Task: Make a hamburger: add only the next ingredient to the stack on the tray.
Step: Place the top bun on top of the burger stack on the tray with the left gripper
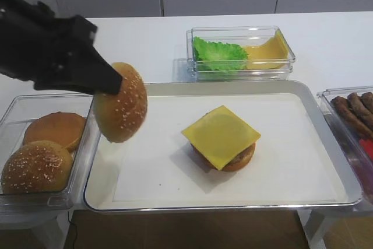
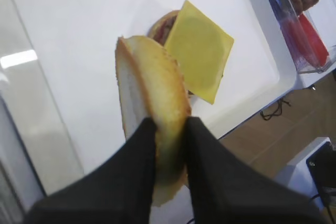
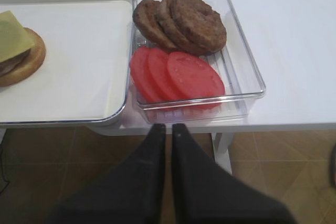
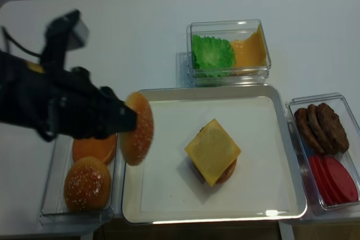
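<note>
I am holding the next ingredient [image 1: 121,111], the seeded bun top, on edge between my left jaws [image 2: 170,129], which are closed on its rim. In the high view it is hanging at centre left, above the left rim of the tray [image 1: 326,138], with its seeded dome turned toward the lower right. The stack [image 1: 222,138] is sitting right of centre on the tray's white paper, well apart from the bun, its cheese slice [image 2: 198,51] lying corner-on and overhanging the base. My right jaws [image 3: 168,129] are closed on nothing at the bottom of the right wrist view, below the clear box [image 3: 247,72] of patties and tomato slices.

The main risk, I judge, is the tilt: the bun is standing nearly vertical, so letting go without rolling it flat could make it land on edge and roll off the cheese. I am pinching only the rim, so the soft bread might slip or tear on the way across. Coming in low could also drag the cheese off the patty.
</note>
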Motion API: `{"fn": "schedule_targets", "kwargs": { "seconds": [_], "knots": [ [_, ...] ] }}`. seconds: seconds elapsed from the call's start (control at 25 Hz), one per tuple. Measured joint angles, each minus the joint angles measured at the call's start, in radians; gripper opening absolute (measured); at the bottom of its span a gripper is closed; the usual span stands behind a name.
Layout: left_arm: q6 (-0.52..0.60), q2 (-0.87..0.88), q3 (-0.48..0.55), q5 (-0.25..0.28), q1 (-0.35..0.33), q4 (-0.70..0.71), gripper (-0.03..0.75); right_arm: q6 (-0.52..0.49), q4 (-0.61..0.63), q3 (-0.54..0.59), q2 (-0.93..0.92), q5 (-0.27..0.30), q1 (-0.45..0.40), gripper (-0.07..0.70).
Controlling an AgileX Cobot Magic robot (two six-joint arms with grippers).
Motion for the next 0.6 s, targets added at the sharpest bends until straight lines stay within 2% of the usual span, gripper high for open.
{"fn": "schedule_targets", "kwargs": {
  "seconds": [0.08, 0.16, 0.36, 0.48, 0.6],
  "knots": [
    [-0.011, 0.045, 0.000, -0.039, -0.053, -0.012, 0.127, 0.000, 0.000, 0.000, 0.000, 0.000, 0.000, 0.027],
    [-0.013, 0.084, 0.000, -0.101, -0.101, -0.040, 0.127, 0.000, 0.000, 0.000, 0.000, 0.000, 0.000, 0.027],
    [0.001, 0.171, 0.000, -0.234, -0.202, -0.172, 0.124, 0.000, 0.000, 0.000, 0.000, 0.000, 0.000, 0.027],
    [0.016, 0.220, 0.000, -0.280, -0.237, -0.221, 0.124, 0.000, 0.000, 0.000, 0.000, 0.000, 0.000, 0.027],
    [0.078, 0.251, 0.000, -0.309, -0.255, -0.313, 0.122, 0.000, 0.000, 0.000, 0.000, 0.000, 0.000, 0.027]
  ]
}}
